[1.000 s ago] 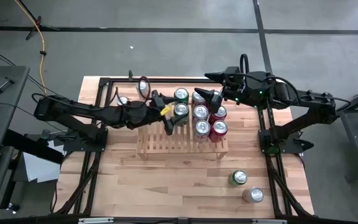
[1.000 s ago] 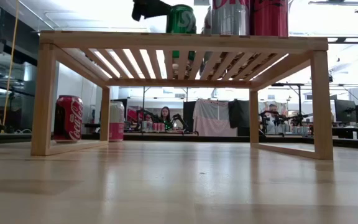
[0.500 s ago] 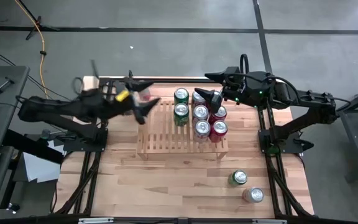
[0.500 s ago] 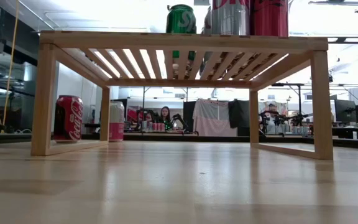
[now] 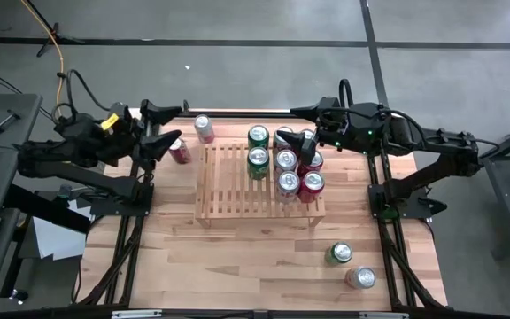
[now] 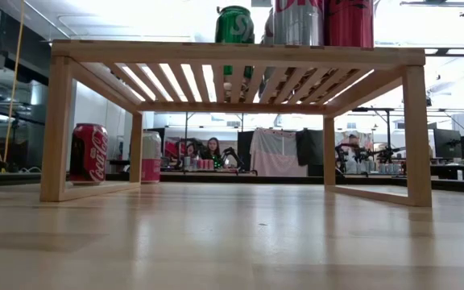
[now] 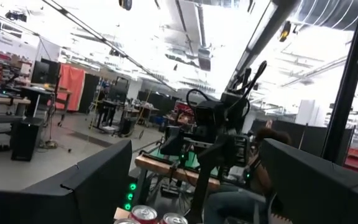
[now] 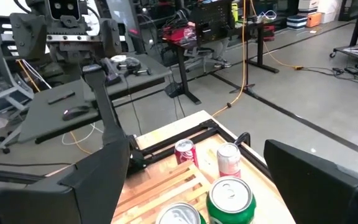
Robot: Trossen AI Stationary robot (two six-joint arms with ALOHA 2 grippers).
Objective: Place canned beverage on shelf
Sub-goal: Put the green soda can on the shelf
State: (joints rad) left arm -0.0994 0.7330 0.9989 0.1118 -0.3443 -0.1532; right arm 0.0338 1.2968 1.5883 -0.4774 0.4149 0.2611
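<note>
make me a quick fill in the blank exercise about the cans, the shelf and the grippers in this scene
1. On the shelf, every can stands toward the ____ arm's side.
2. The two cans off the shelf near the left gripper are a pink can and a ____ can.
3. The right gripper hangs over the shelf with nothing in it, its jaws ____.

Missing words: right; red; open
</note>
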